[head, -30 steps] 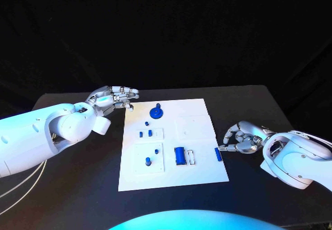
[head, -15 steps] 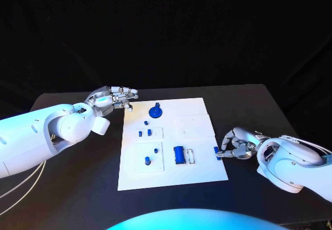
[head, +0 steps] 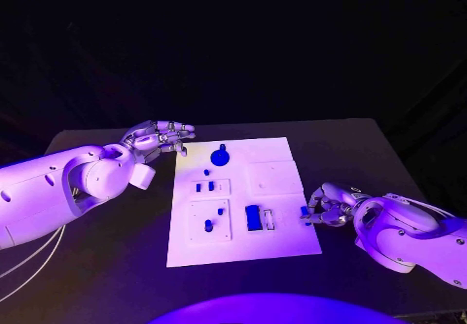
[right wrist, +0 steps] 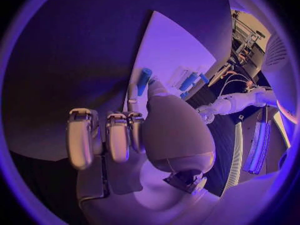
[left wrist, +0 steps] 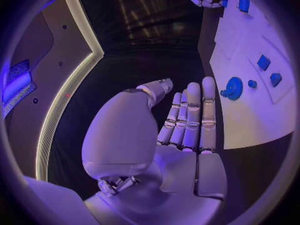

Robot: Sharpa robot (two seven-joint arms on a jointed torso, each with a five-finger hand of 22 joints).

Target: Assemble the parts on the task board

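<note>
The left hand [head: 158,140] hovers empty, fingers straight and side by side, at the far left corner of the task board [head: 282,244] on the black worktop [head: 117,270]. At the board's right edge, the right hand [head: 329,206] is closing to pinch a small blue part [head: 306,214] between thumb and fingertip.

White board [head: 282,246] on black table [head: 117,263]. Small parts blue: round disc [head: 221,158], block [head: 253,217], peg [head: 306,214]. Arms white, hands silver: left [head: 156,140], right [head: 327,205].
</note>
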